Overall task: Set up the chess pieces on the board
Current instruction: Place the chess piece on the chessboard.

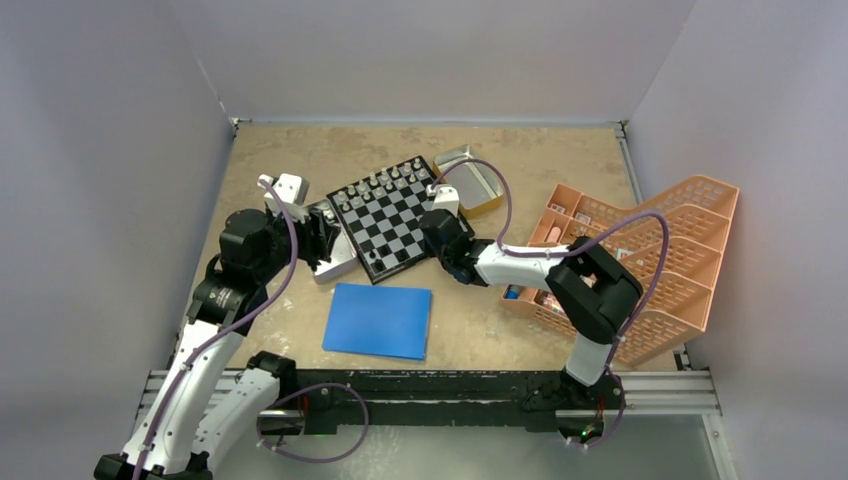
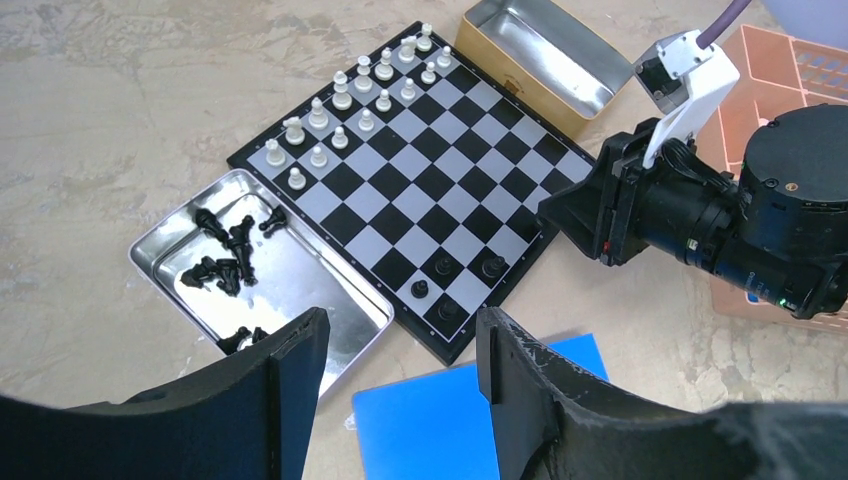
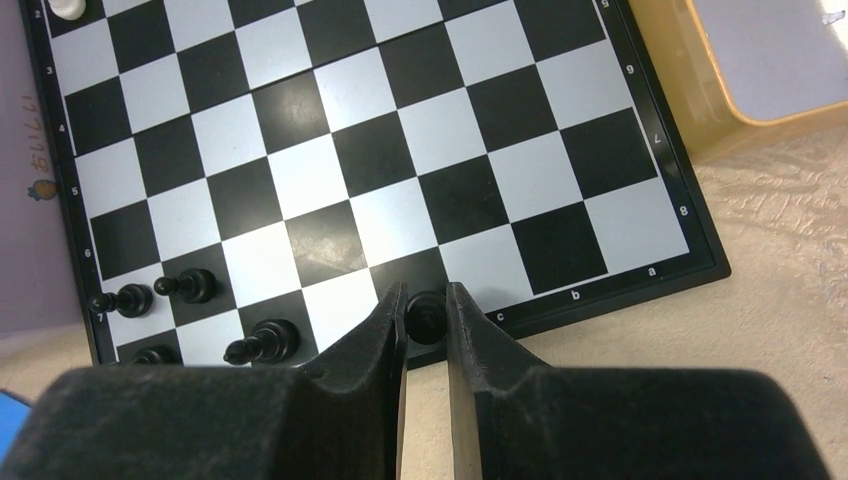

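With the left gripper (image 2: 400,350) spread wide near the metal tray (image 2: 330,290), the black chess piece (image 3: 427,320) pinched by the right gripper (image 3: 425,293) at the chessboard's (image 3: 300,170) six-o'clock edge is best centred upright before release.

The board (image 1: 390,217) lies between tray (image 1: 338,266) and tin (image 1: 474,178), a sheet (image 1: 378,320) before it.

Both arms (image 1: 185,375) wear white shells between rounded black joint housings (image 1: 595,295), and a purple cable (image 1: 508,210) loops along behind each pincer. The left pincer (image 2: 398,345) ends in two broad matte-black fingers (image 2: 285,385) with curved inner faces. The right pincer (image 3: 426,300) has matching black fingers narrowing to thin tips; a white block (image 2: 690,80) sits just behind it.
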Robot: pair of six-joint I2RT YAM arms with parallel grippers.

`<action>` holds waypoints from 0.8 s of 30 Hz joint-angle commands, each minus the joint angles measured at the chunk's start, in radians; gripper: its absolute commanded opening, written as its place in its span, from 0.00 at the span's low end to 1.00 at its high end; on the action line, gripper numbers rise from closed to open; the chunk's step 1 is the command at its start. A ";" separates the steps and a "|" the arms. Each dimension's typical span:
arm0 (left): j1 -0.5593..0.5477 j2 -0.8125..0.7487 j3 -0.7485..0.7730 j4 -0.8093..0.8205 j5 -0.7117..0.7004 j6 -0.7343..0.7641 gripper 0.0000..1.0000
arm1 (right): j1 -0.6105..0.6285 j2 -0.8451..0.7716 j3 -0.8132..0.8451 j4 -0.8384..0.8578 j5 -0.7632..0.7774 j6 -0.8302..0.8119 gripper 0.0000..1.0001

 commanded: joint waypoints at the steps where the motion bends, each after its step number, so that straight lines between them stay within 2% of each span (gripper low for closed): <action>1: -0.002 0.001 0.001 0.023 -0.009 -0.003 0.56 | 0.008 0.012 0.042 0.058 0.048 0.005 0.21; 8: -0.002 0.003 -0.001 0.020 -0.002 -0.003 0.56 | 0.013 0.052 0.060 0.057 0.053 -0.002 0.25; 16: -0.002 -0.003 0.000 0.016 -0.002 -0.006 0.56 | 0.014 0.036 0.067 0.037 0.045 -0.001 0.46; 19: -0.002 -0.004 -0.003 0.017 -0.005 -0.006 0.56 | 0.014 0.017 0.076 0.007 0.037 0.001 0.46; 24: -0.002 0.000 -0.003 0.015 -0.004 -0.006 0.56 | 0.014 -0.014 0.073 -0.006 0.008 0.012 0.42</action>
